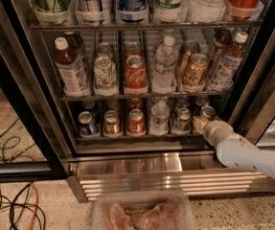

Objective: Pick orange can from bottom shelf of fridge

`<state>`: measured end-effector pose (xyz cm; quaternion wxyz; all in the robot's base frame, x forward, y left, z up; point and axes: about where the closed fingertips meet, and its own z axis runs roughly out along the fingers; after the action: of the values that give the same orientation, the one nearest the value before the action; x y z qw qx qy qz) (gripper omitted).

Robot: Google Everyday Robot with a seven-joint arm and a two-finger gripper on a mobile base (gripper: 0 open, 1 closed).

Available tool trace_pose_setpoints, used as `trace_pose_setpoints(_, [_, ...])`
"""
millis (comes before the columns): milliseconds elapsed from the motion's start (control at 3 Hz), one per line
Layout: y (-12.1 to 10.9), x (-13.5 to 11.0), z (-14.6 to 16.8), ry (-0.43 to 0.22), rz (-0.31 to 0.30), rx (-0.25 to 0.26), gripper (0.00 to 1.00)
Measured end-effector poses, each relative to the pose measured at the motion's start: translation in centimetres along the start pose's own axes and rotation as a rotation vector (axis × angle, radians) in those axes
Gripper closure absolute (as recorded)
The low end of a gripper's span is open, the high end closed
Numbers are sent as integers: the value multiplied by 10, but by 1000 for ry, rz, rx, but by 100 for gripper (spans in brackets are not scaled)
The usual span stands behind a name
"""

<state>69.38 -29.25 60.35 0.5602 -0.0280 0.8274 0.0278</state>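
Note:
The fridge [27, 90] stands open in front of me. Its bottom shelf [142, 137] holds a row of small cans and a bottle in clear lanes. The orange can [206, 113], copper-orange with a silver top, stands in the rightmost lane at the front. My white arm reaches in from the lower right. My gripper [204, 123] is at the front of that lane, right up against the orange can's lower body, which it partly hides.
Left of the orange can on the bottom shelf stand a green can [181, 120], a water bottle [159, 116], a small red can [136, 121], a gold can [112, 122] and a blue can [86, 123]. The rack above [142, 97] hangs low. Cables [12, 210] lie on the floor at left.

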Motion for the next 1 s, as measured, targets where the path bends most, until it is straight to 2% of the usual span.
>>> trace_pose_setpoints(1000, [5,-3,-15,26,35,-31,100])
